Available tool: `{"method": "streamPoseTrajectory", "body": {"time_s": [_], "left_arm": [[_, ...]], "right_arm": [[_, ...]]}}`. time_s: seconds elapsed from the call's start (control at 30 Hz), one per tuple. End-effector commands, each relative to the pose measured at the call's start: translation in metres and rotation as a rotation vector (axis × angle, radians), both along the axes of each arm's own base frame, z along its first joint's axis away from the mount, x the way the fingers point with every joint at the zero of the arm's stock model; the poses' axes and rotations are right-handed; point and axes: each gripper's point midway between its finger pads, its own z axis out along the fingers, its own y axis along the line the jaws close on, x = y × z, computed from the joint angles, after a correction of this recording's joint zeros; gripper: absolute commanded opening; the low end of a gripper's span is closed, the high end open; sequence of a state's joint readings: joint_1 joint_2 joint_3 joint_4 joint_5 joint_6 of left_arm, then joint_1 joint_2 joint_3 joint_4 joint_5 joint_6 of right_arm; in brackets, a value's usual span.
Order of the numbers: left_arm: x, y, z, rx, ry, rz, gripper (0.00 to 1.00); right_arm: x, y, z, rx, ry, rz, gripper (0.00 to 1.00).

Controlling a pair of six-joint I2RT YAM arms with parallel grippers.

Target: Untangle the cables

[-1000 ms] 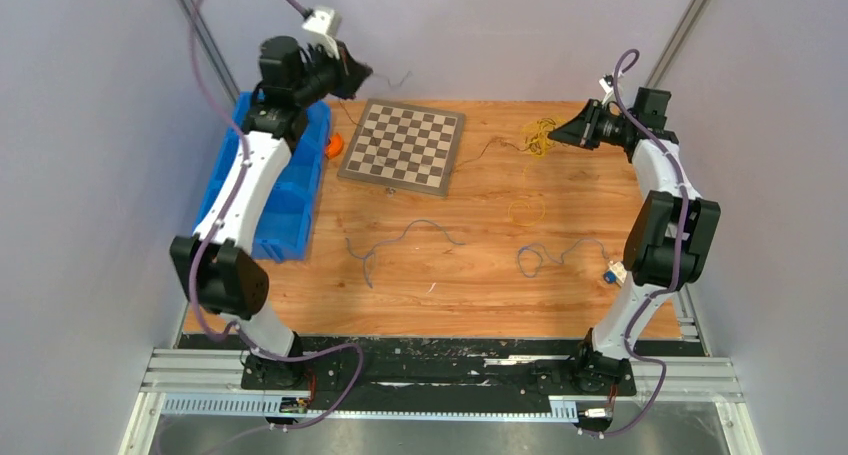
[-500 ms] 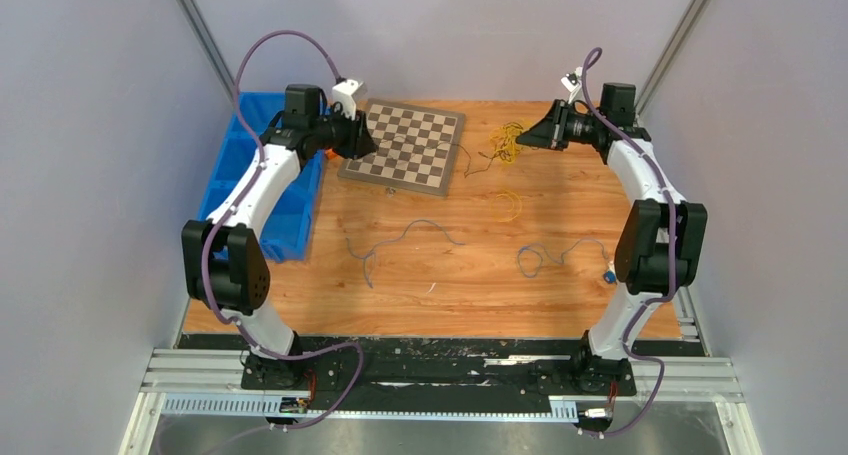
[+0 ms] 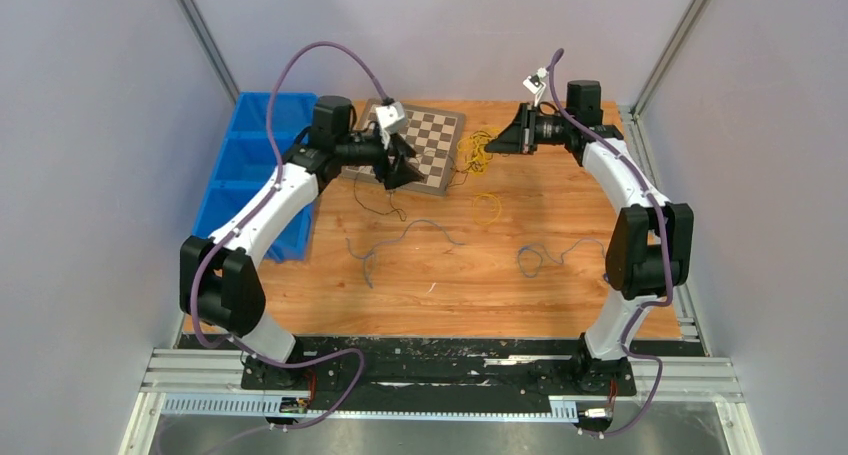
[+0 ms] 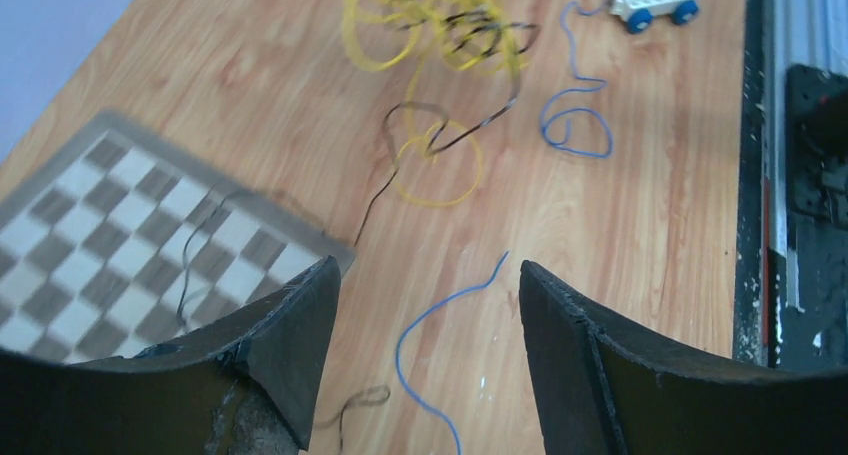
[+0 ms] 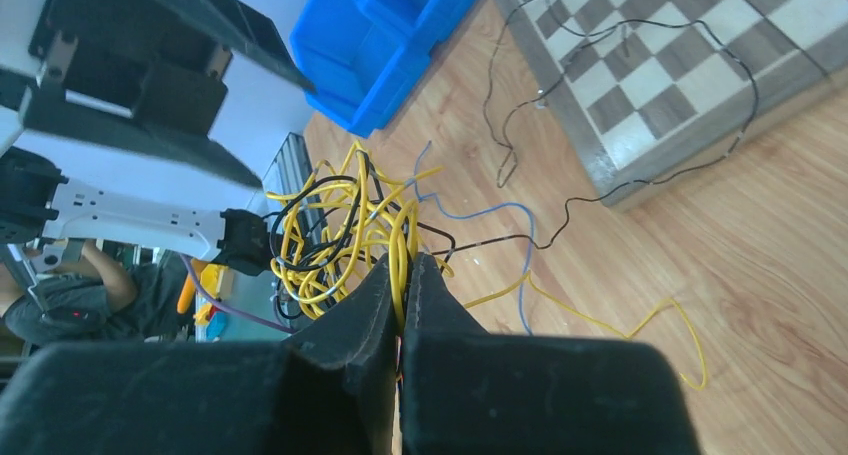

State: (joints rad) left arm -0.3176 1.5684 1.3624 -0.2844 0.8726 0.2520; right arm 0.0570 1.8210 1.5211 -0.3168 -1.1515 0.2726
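Right claw (image 5: 403, 267), pinching cables (image 5: 343, 215) (yellow wad)

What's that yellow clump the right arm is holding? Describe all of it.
The tangled wad of thin yellow, black and blue-grey wires is mostly looping yellow strands, limp and plastic-coated by the look. The right hand is clamped on several yellow strands. A black strand trails from it onto the checkered board; a yellow one drapes onto the wooden table.

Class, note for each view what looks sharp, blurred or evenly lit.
Left wrist: chessboard and cables smeared by blur, open left gripper crisp. Right wrist: cables sharp, clamping right gripper a dark mass. Top external: table evenly lit, no glare.
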Motion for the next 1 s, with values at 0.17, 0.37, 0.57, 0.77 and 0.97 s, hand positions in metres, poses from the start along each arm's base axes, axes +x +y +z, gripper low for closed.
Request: {"method": "streamPoseTrajectory", "body": {"time_s": [0.17, 0.37, 0.57, 0.77, 0.97], "left_arm": [[-0.011, -0.064, 0.011, -0.028, -0.318, -0.21, 0.74], [-0.015, -0.083, -0.004, -0.001, -0.321, -0.228, 0.48], [-0.018, -0.071, -0.025, 0.073, -0.313, -0.207, 0.06], [-0.025, -0.028, -0.028, 0.085, -0.271, -0.142, 0.0], [-0.015, 0.048, -0.067, 0.229, -0.225, -0.064, 0.0]], "right_arm": [[-0.022, 0.023, 0.04, 0.027, -0.091, 0.066, 0.0], [-0.019, 0.026, 0.035, 0.024, -0.079, 0.065, 0.0], [-0.017, 0.026, 0.034, 0.033, -0.063, 0.067, 0.0], [0.002, 0.003, 0.033, 0.015, -0.08, -0.008, 0.0], [0.027, -0.042, 0.048, 0.013, -0.12, -0.117, 0.0]]}}
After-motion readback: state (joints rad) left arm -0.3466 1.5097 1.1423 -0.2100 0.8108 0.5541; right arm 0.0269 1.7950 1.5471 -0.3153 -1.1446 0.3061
